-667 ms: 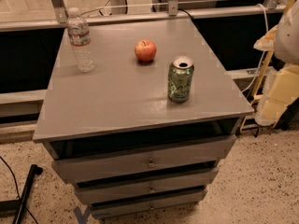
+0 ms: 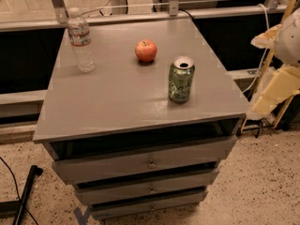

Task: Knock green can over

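Observation:
The green can (image 2: 181,79) stands upright on the grey cabinet top (image 2: 117,102), right of centre, toward the front right. Its body is mottled green and white and its silver top is open. My gripper (image 2: 275,89) shows as cream-coloured parts at the right edge of the camera view, off the cabinet's right side, apart from the can and roughly level with it.
A red apple (image 2: 146,50) sits behind and left of the can. A clear water bottle (image 2: 80,40) stands at the back left. The cabinet has several drawers (image 2: 150,163) below. A railing (image 2: 140,15) runs behind. A black pole (image 2: 26,191) lies on the floor at left.

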`<state>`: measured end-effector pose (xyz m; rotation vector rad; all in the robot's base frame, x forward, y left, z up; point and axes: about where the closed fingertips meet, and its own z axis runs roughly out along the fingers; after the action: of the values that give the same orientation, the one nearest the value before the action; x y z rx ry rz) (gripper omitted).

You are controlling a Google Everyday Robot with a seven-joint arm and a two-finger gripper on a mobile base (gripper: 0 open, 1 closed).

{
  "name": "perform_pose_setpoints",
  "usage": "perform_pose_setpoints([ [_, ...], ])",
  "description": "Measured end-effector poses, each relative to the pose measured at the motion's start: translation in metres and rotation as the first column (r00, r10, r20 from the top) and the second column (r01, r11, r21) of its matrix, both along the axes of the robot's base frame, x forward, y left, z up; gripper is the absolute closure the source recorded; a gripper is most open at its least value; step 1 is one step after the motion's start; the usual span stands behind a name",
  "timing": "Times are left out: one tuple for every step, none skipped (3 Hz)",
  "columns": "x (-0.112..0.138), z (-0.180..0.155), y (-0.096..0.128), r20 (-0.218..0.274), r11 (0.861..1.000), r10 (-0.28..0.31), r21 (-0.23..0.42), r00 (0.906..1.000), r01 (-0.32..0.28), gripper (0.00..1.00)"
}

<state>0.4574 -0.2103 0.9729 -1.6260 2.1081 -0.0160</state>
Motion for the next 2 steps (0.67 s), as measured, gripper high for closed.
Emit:
perform_pose_setpoints([
  [0.039,-0.047,-0.007,0.121,0.961,0.023,0.27,0.9924,-0.056,0.0],
  [0.084,-0.045,0.003,0.264,0.858,-0.048,0.504,0.9634,-0.095,0.0],
])
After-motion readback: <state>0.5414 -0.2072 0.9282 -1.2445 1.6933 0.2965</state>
